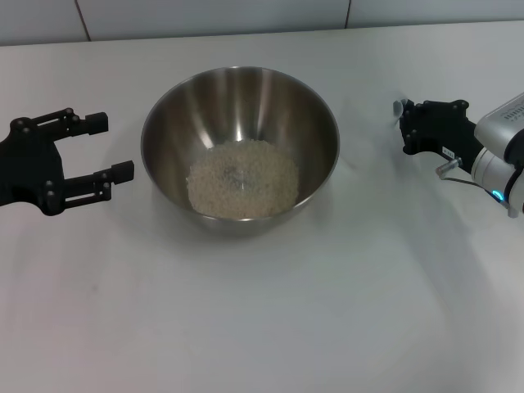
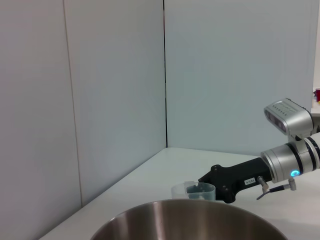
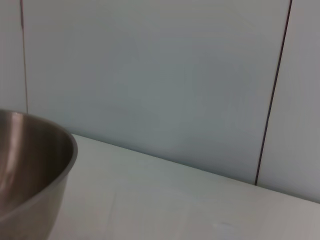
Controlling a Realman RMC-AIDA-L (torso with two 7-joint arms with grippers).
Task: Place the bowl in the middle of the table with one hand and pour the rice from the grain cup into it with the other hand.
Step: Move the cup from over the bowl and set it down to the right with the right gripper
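The steel bowl (image 1: pixel 240 139) stands in the middle of the white table (image 1: pixel 262 319). The rice (image 1: pixel 242 178) lies as a pale heap in its bottom. My left gripper (image 1: pixel 115 146) is open and empty, just left of the bowl and apart from it. My right gripper (image 1: pixel 407 128) is to the right of the bowl, shut on the clear grain cup (image 1: pixel 399 106). The cup is upright and looks empty in the left wrist view (image 2: pixel 193 191). That view also shows the bowl's rim (image 2: pixel 190 212) and the right gripper (image 2: pixel 204 188). The right wrist view shows the bowl's side (image 3: pixel 30 175).
Pale wall panels (image 2: pixel 115 90) rise behind the table's far edge. White tabletop stretches in front of the bowl and on both sides of it.
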